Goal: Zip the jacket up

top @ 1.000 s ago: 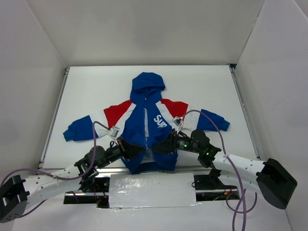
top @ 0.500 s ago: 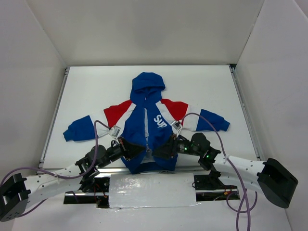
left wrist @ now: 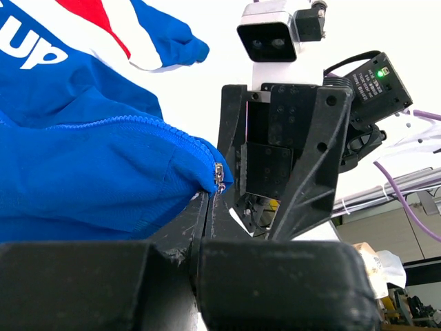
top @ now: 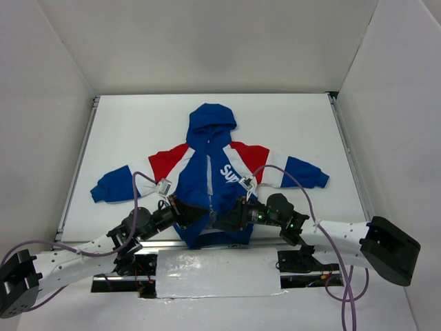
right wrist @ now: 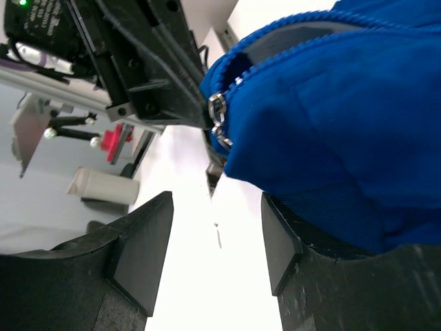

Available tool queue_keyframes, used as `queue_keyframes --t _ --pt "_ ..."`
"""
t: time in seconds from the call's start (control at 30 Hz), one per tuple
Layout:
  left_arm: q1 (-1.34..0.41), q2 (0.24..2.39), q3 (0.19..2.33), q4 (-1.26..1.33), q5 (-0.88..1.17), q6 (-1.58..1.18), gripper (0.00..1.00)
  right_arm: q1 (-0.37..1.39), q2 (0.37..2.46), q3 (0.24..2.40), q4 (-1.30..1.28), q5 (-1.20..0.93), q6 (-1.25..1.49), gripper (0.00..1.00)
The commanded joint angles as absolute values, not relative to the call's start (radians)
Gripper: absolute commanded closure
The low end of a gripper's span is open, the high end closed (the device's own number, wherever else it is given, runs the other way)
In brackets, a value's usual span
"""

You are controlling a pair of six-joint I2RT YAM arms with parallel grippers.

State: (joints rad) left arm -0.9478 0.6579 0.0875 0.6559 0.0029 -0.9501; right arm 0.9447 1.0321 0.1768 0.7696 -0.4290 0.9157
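Lying spread on the table [top: 303, 124] seen from above, the jacket [top: 207, 176] is having its hem clamped by the left gripper [left wrist: 209, 201] beside the zipper pull [left wrist: 219, 176] in the left wrist view, while the right gripper [right wrist: 215, 207] is gaping just before that pull in its own view.

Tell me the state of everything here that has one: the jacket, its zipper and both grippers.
jacket: spread flat on the table, front up, sleeves out.
zipper slider: down at the bottom hem, not pulled up.
left gripper: shut on the jacket's hem beside the slider.
right gripper: open, holding nothing, close to the slider.
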Motion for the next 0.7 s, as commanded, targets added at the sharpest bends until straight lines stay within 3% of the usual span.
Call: queue_keyframes --t 0.0,0.47,0.67 --pt "-0.948 0.652 0.123 0.724 0.005 -0.971 1.0 0.95 1.048 0.213 0.825 -0.367 0.873 0.39" --pt "-0.946 0.655 0.109 0.723 0.005 -0.996 1.0 0.951 1.158 0.276 0.919 -0.357 0.87 0.41" --pt "-0.945 0.643 0.101 0.7 0.005 -0.994 1.0 0.951 1.123 0.281 0.891 -0.371 0.858 0.61"
